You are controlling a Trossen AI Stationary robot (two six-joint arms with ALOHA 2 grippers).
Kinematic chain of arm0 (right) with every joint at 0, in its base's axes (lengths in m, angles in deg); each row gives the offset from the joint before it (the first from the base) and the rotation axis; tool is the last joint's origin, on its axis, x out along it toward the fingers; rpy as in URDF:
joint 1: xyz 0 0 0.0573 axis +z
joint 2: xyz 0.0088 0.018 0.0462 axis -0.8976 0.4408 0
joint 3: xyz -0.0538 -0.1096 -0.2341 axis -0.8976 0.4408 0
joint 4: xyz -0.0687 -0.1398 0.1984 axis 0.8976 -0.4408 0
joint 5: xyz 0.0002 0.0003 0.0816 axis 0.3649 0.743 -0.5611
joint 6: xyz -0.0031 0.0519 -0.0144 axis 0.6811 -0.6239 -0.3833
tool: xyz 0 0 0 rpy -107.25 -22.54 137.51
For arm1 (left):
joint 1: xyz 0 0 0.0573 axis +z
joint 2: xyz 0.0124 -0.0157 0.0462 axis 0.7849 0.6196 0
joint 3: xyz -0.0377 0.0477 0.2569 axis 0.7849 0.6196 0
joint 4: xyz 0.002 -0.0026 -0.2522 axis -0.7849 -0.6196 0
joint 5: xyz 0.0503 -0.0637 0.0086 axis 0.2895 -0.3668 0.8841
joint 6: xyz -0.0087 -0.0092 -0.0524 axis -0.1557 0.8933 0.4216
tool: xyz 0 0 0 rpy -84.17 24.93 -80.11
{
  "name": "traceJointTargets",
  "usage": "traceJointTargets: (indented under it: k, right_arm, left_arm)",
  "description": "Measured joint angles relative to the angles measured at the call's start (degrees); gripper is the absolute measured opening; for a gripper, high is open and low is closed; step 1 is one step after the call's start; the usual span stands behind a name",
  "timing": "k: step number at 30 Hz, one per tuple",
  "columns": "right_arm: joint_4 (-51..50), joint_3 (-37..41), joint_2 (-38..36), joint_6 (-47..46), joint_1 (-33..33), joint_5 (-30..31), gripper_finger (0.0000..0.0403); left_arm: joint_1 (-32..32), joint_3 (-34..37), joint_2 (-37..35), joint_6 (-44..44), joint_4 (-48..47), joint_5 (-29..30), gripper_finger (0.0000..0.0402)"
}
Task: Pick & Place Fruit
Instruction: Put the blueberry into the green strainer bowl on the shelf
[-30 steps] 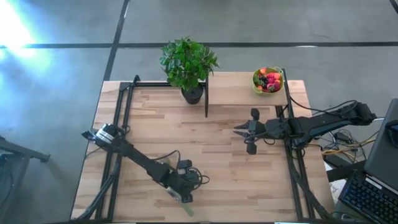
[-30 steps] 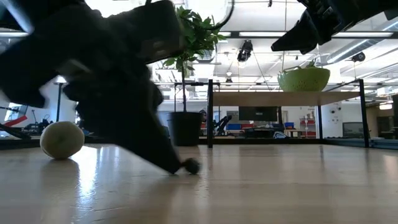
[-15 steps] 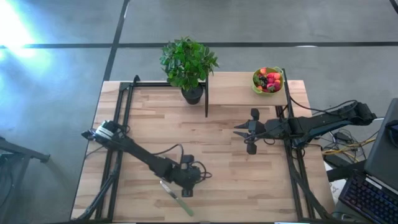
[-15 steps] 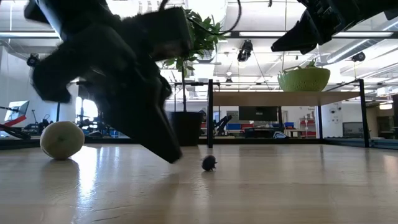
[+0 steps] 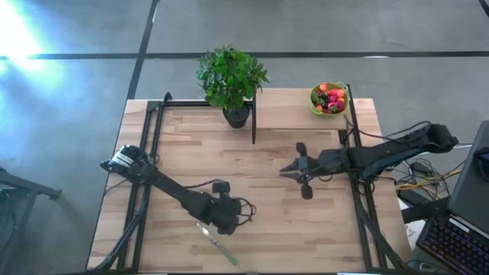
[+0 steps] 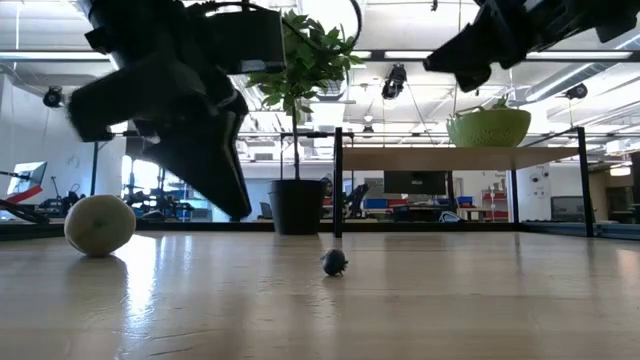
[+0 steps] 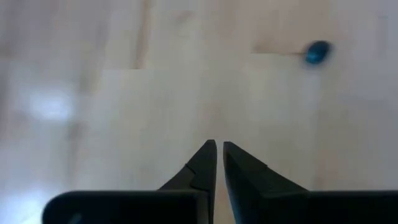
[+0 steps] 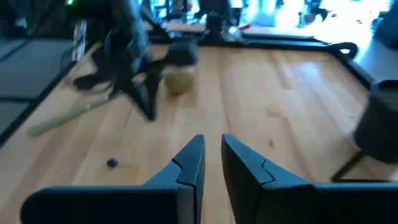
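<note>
A small dark berry (image 6: 334, 262) lies alone on the wooden table; it also shows in the left wrist view (image 7: 317, 52) and the right wrist view (image 8: 112, 163). A dull-green kiwi-like ball (image 6: 100, 224) rests on the table farther off. More fruit fills the lime-green bowl (image 5: 328, 98) at the far right. My left gripper (image 6: 240, 212) hangs shut above the table near its front edge, a short way from the berry, holding nothing. My right gripper (image 5: 283, 169) hovers high over the table's right half, slightly open and empty.
A green-handled knife (image 5: 216, 242) lies by the near edge, just below my left arm. A potted plant (image 5: 231, 76) and a black post (image 5: 254, 114) stand at the far middle. Black frame rails run along both sides.
My left gripper has lifted off the table, tipped more steeply and drawn slightly toward the far edge. The dark berry, which lay at its fingertip, has rolled a short way off and stopped. My right gripper has moved toward the table's near edge and tipped down a little.
</note>
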Motion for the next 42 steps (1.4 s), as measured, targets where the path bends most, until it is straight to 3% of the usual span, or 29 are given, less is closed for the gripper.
traceJointTargets:
  k: [5, 12, 17, 20, 24, 33, 42]
  right_arm:
    - [0.74, -1.93, 7.24, 1.48, 2.44, -0.23, 0.0034]
    - [0.76, -8.42, 16.41, 1.37, 6.56, -3.15, 0.0028]
    - [-0.95, -13.11, 21.84, 1.61, 9.07, -4.52, 0.0039]
    - [-1.68, -14.46, 24.3, 1.58, 9.86, -4.66, 0.0048]
    - [-1.59, -15.34, 26.86, 0.77, 10.45, -4.61, 0.006]
    - [-1.29, -19.01, 33.39, -1.66, 10.6, -4.62, 0.0104]
    - [-2.68, -25.13, 40.07, 0.4, 10.6, -5.58, 0.0169]
  left_arm:
    - [0.06, 0.09, -1.59, 1.4, -3.12, 4.21, 0.0053]
    - [0.09, 0.13, -2.69, 0.45, -4.29, 6.91, 0.0143]
    - [0.09, 0.33, -3.95, -0.98, -5.95, 14.41, 0.0199]
    - [0.09, 2.4, -6.22, -0.4, -5.74, 19.91, 0.0214]
    - [0.26, 7.38, -11.09, 1.64, -3.7, 22.23, 0.0218]
    - [0.54, 23.36, -28.57, -1.81, 15.24, 21.94, 0.0218]
    - [1.21, 32.46, -44.1, -14.82, 33.99, 24.53, 0.0218]
